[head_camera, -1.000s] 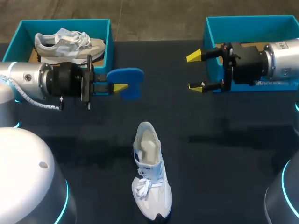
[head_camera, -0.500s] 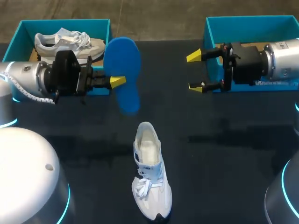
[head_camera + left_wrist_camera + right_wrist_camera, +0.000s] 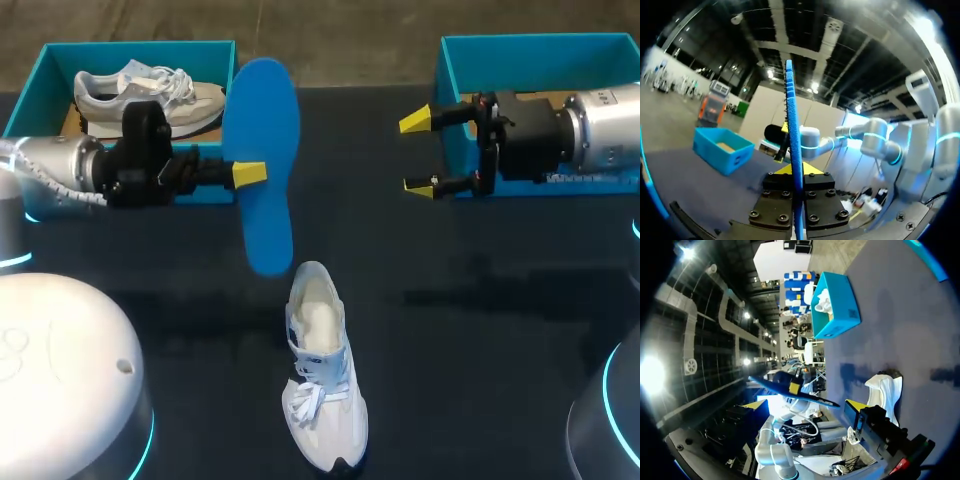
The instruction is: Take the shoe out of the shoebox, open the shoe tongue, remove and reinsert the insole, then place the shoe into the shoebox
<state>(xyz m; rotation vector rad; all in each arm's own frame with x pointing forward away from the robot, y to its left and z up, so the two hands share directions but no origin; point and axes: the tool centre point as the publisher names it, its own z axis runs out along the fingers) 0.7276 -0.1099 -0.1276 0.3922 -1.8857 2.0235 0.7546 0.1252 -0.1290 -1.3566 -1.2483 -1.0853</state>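
Left tool (image 3: 248, 173) clamps the blue insole (image 3: 262, 120); right tool (image 3: 418, 154) spread wide.

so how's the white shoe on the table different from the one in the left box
The white lace-up shoe on the table stands on its sole, toe toward the near edge; the grey-and-white sneaker lies on its side in the teal box. The white shoe's mouth gapes open, with the blue foam insole held near its heel by the left gripper; the sneaker shows only its flank. Both are laced trainers.
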